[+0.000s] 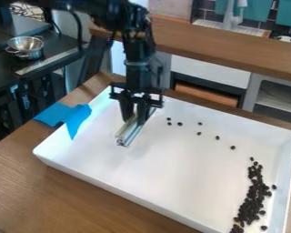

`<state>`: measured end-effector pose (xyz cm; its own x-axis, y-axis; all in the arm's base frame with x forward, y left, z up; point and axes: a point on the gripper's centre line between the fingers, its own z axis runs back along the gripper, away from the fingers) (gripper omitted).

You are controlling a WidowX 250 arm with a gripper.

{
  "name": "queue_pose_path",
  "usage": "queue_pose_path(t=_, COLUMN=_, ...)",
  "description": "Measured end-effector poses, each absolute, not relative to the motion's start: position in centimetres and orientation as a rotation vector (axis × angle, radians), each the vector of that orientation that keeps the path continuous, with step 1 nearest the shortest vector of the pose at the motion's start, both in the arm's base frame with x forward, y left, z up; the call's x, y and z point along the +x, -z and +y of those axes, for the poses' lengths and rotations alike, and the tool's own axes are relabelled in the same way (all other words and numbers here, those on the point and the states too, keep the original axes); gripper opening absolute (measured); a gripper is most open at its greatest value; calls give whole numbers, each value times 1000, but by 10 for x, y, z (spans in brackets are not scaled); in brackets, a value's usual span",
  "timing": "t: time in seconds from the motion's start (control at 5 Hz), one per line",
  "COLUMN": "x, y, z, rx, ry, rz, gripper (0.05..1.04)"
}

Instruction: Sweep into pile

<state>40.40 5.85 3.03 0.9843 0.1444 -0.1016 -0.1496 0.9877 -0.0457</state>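
Note:
My gripper (pixel 134 119) hangs over the upper left part of a white tray (pixel 166 182). It is shut on a pale metallic bar-like tool (pixel 129 132), whose lower end points toward the camera, at or close to the tray floor. Dark beans lie in a dense elongated pile (pixel 252 200) along the tray's right side, down to its near right corner. Several loose beans (pixel 199 133) are scattered in a loose line from right of the gripper toward the pile.
Blue tape (pixel 78 119) lies over the tray's left rim and onto the wooden table (pixel 62 191). A metal bowl (pixel 26 47) stands on a dark surface at the upper left. A wooden counter (pixel 227 50) runs behind the tray.

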Motion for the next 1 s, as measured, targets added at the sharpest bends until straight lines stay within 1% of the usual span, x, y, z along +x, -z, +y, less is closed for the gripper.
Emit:
queue_pose_path(t=0.2, x=414, y=-15, z=75, rx=-23, ry=-194, rz=89, gripper=361)
queue_pose_path(t=0.4, x=423, y=-8, z=77, rx=-3, ry=-223, rz=89, gripper=361)
queue_pose_path(t=0.6, x=429, y=-4, z=73, rx=4, ry=-233, rz=100, gripper=361)
queue_pose_path(t=1.0, x=432, y=-4, z=48, rx=-6, ry=-230, rz=125, gripper=361)
